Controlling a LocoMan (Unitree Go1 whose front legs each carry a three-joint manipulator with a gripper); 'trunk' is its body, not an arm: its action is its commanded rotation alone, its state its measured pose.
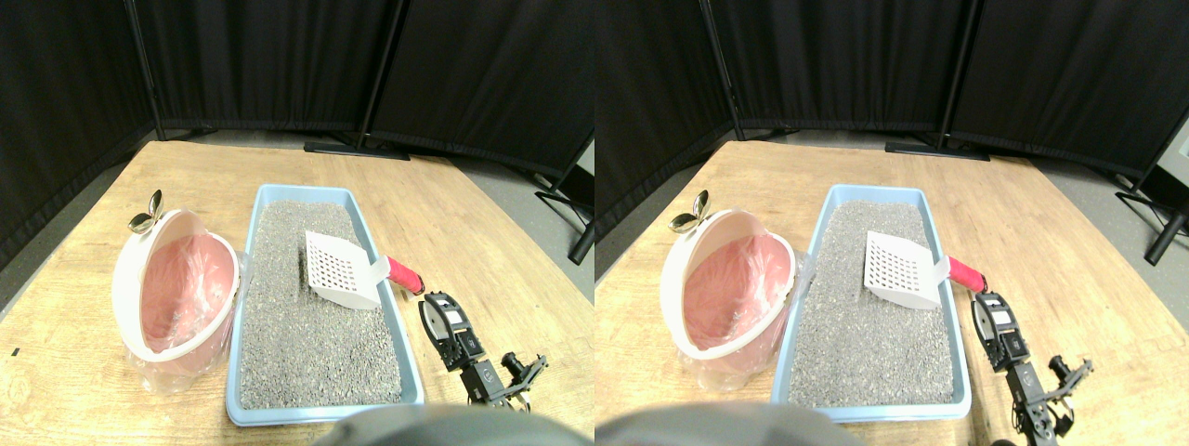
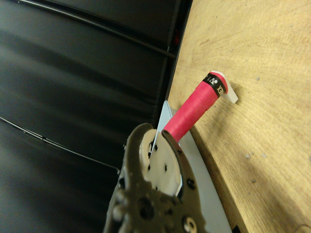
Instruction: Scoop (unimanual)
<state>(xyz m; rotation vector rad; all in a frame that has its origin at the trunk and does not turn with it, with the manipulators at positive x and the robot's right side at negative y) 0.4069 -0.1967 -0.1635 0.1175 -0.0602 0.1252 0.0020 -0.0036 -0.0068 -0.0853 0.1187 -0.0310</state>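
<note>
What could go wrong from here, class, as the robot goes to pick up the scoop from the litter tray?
1. The red handle juts over the blue tray's rim; a misaligned tool could hit the rim or push the white scoop away.
2. The scoop rests on loose grey litter, so a nudge may slide it.
3. The pink-lined bin stands upright beside the tray; jolting the tray might disturb it.

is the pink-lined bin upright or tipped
Upright. The bin stands on its base left of the litter tray, its open mouth facing up and showing the pink liner inside.
</note>
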